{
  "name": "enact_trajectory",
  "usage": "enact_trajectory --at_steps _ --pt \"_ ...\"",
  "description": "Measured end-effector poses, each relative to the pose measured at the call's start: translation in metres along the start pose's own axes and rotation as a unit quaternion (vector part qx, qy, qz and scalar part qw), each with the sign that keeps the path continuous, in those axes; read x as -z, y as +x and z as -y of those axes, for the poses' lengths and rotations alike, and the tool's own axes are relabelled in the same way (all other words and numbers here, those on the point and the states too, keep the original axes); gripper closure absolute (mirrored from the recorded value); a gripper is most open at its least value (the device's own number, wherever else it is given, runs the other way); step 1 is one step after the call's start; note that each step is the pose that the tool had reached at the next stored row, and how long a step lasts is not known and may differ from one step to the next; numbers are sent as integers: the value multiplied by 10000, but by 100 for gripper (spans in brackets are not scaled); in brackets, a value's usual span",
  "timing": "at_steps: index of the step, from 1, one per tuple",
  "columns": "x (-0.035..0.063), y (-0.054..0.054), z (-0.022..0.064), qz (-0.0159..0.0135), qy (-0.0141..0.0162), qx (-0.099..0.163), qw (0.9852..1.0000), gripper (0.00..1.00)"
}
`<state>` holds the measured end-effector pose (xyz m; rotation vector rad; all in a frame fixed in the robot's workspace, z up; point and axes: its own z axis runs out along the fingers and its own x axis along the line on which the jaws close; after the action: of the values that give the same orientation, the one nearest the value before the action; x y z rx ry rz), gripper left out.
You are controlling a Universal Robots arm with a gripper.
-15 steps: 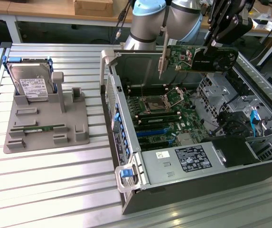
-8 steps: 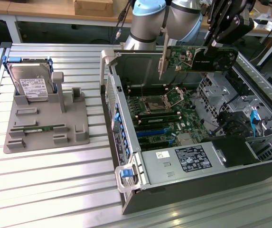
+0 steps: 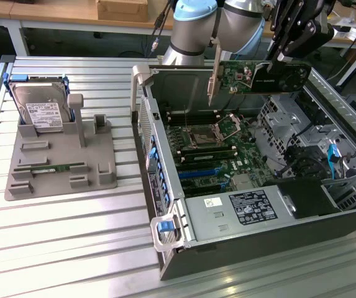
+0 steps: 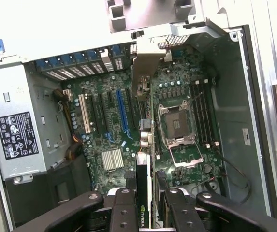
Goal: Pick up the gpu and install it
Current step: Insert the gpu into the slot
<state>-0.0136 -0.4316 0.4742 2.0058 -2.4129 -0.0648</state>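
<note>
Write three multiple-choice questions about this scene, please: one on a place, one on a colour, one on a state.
1. Where is the gpu? A. above the open computer case B. flat on the table C. plugged into a slot
2. What colour is the label on the hard drive? A. red B. white C. yellow
3. How is the gripper? A. open, empty B. shut on a cable C. shut on the gpu
Answers: A, it hangs over the case; B, the label is white; C, its fingers clamp the card.
</note>
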Motion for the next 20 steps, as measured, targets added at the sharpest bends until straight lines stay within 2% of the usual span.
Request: enact_trajectory --at_steps 20 --pt "0 0 0 -17 -11 470 9989 73"
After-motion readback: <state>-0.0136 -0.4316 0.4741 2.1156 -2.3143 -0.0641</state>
